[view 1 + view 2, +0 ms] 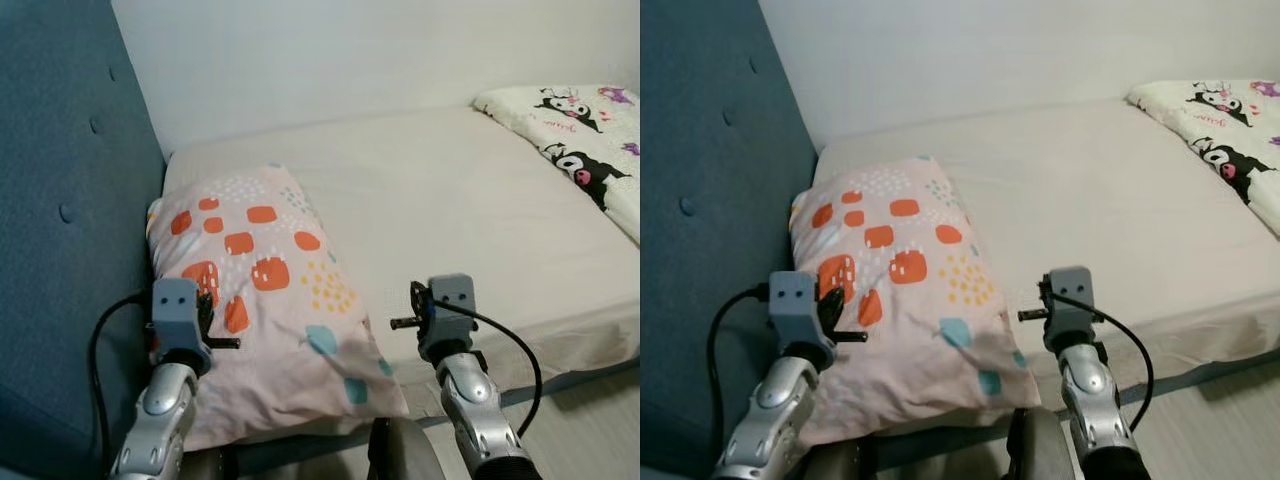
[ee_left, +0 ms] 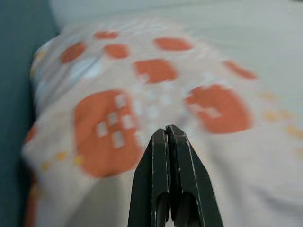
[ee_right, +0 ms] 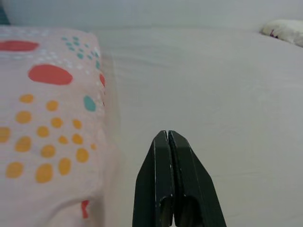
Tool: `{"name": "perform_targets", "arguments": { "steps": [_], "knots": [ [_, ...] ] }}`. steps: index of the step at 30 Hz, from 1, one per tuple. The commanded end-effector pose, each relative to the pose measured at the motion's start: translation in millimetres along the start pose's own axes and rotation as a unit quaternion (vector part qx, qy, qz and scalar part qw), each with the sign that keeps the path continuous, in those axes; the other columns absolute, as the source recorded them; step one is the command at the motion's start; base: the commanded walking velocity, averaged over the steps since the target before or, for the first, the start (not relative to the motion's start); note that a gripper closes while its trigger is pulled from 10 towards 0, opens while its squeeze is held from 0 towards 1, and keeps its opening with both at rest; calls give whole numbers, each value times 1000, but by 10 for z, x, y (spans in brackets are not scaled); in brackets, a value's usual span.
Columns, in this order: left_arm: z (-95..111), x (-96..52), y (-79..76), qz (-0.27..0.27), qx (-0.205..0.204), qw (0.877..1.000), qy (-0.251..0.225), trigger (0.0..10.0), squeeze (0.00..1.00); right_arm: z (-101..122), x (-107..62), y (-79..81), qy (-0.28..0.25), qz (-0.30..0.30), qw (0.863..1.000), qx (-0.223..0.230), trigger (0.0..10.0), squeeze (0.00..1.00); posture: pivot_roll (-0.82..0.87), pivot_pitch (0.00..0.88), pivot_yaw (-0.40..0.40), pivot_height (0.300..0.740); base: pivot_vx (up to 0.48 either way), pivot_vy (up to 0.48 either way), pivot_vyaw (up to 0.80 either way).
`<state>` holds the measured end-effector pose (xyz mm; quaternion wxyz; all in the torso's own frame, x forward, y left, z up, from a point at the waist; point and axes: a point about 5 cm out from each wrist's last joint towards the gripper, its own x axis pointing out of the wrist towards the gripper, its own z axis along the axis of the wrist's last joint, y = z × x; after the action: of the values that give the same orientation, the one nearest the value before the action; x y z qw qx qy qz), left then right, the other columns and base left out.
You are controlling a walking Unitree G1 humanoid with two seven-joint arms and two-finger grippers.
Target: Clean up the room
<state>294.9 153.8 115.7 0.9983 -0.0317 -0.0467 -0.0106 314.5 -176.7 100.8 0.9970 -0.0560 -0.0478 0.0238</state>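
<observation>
A pink pillow (image 1: pixel 262 290) with orange, yellow and teal patches lies at the head end of the bed, against the blue headboard. My left gripper (image 2: pixel 166 130) is shut with nothing in it, just above the pillow's near left part. My right gripper (image 3: pixel 168 134) is also shut and empty. It hovers over the bare beige sheet (image 3: pixel 213 94), just right of the pillow's edge (image 3: pixel 102 123). Both silver arms, left (image 1: pixel 165 400) and right (image 1: pixel 475 400), reach forward from the bed's near side.
The beige mattress (image 1: pixel 450 200) stretches to the right. A white blanket (image 1: pixel 590 140) printed with black cartoon figures lies at its far right end. A padded blue headboard (image 1: pixel 60 200) stands on the left, a white wall (image 1: pixel 350 50) runs behind, and pale floor (image 1: pixel 590 430) shows at the lower right.
</observation>
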Motion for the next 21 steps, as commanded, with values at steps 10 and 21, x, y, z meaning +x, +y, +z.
{"name": "perform_targets", "arguments": {
  "steps": [10,21],
  "knots": [
    [-105,-95,-116,-16,15,1000,14,10000,0,-7,-85,108,1,5,1000,19,10000,0,-13,102,-10,612,0,0,0],
    [-84,-116,-85,-21,30,999,12,10000,0,14,-110,168,1,19,1000,12,10000,0,-9,102,-17,657,0,0,0]
  ]
}}
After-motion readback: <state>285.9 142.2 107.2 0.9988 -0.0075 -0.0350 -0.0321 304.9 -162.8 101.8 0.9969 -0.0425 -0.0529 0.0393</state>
